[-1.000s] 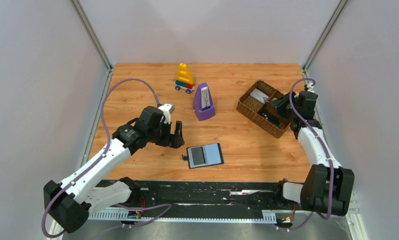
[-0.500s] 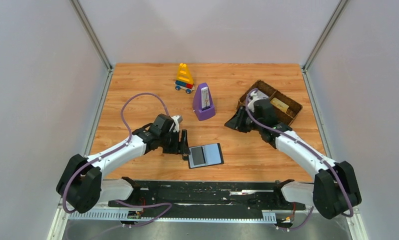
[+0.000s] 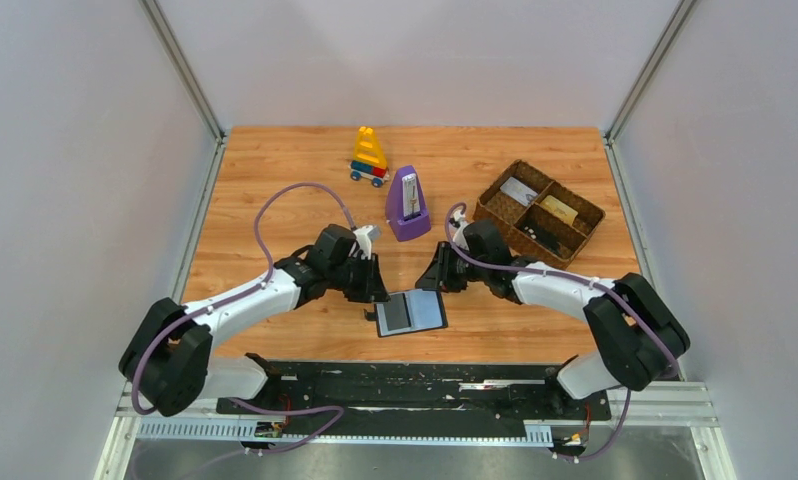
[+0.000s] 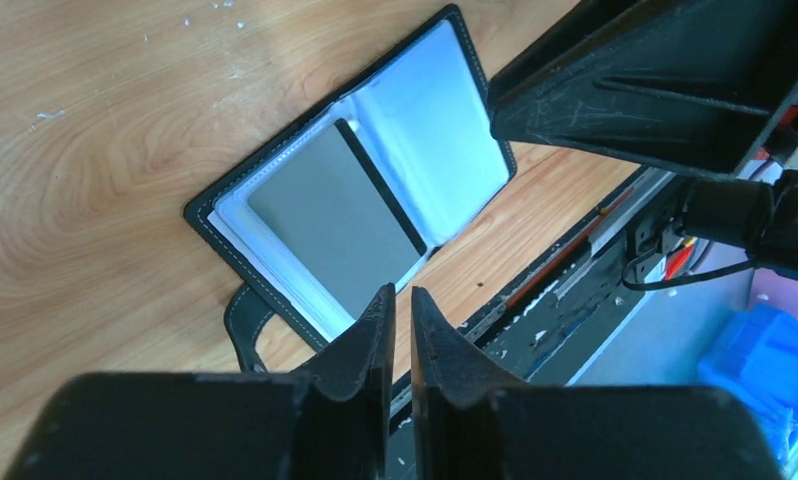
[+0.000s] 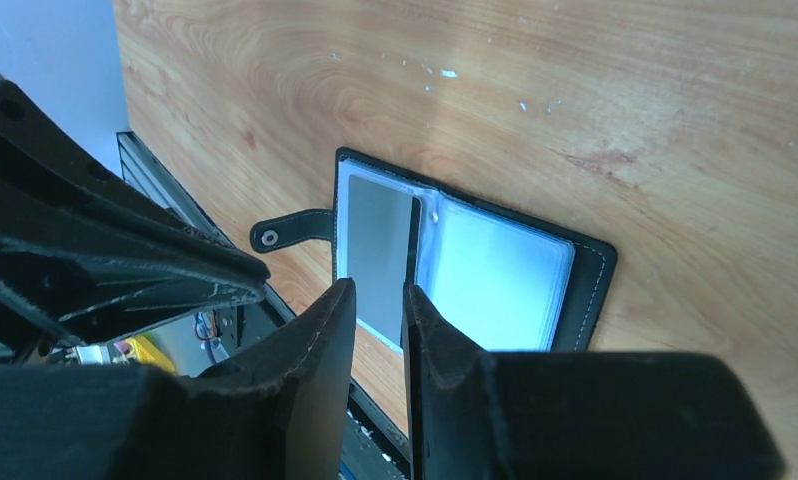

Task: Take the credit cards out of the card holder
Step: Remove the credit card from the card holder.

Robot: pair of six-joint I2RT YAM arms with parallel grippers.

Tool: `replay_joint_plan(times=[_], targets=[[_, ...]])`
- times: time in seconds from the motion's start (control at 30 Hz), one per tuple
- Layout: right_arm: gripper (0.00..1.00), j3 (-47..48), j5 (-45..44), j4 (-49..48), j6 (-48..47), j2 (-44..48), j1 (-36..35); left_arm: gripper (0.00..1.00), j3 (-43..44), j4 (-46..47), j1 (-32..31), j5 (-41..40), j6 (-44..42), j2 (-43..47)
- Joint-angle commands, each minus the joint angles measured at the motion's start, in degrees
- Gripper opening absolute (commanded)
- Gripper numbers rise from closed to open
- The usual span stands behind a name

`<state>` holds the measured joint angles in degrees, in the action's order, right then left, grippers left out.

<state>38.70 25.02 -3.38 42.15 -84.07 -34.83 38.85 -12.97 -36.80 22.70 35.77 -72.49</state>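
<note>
The card holder [image 3: 411, 311] lies open and flat near the table's front edge. Its left clear sleeve shows a grey credit card [image 4: 327, 225], and its right sleeve [image 5: 495, 280] looks pale blue. My left gripper [image 3: 373, 286] hovers at the holder's left edge, jaws almost together with nothing between them [image 4: 402, 293]. From the far right corner my right gripper [image 3: 433, 279] points down at the holder, its jaws a narrow gap apart and empty [image 5: 379, 290]. A yellow-orange card [image 3: 559, 209] and a pale card [image 3: 520, 190] lie in the tray.
The brown woven divided tray [image 3: 583, 232] stands at the back right. A purple metronome [image 3: 407, 205] rises just behind both grippers. A toy block vehicle [image 3: 369, 157] sits further back. The black rail [image 3: 395, 384] runs along the near edge.
My right arm swung from the tray over to the card holder's far right corner. The left gripper moved right to the holder's left edge, and its jaws closed from wide open.
</note>
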Motion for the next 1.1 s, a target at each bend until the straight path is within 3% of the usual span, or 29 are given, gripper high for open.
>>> replay_joint_plan(times=[0.0, 0.27, 1.07], targets=[[0.25, -0.5, 1.8, -5.2, 1.1, -1.3, -1.1, 0.13, 0.0, 4.0, -0.2, 0.4, -1.1, -3.0], [0.25, -0.8, 4.1, -6.7, 1.1, -4.8, -1.7, 0.01, -1.9, 6.5, -0.2, 0.1, -2.9, -8.9], [0.22, -0.6, 4.8, -9.2, 1.7, -10.9, -3.7, 0.0, -4.9, 5.4, -0.3, -2.2, -5.4, -12.4]])
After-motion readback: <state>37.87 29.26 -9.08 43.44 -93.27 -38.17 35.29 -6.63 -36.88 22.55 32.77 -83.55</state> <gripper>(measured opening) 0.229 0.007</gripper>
